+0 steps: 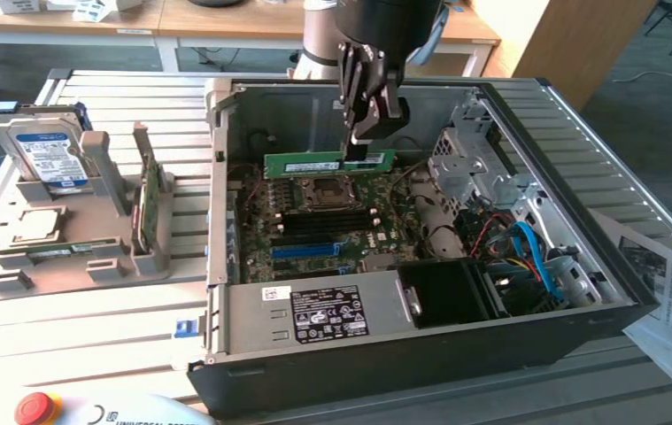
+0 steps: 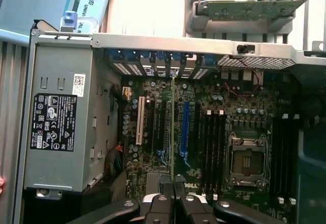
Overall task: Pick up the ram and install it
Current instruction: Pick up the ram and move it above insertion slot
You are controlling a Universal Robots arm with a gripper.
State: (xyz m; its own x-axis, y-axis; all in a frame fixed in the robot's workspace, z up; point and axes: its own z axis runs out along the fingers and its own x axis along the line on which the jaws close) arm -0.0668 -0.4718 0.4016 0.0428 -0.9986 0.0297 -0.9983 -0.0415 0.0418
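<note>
Tool [image 1: 366,143]: clenched on long, thin green circuit-board ram [image 1: 312,163], level above open black metal computer case [image 1: 430,354]. Best kept parallel to black memory slots [image 1: 329,223], untilted.

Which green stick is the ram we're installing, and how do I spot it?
Find the open black computer case. Above its motherboard, the ram hangs level, a narrow green stick with a white sticker, pinched partway along by the gripper. Unlike the green boards in the grey rack outside the case, it is the one held in the air.
</note>
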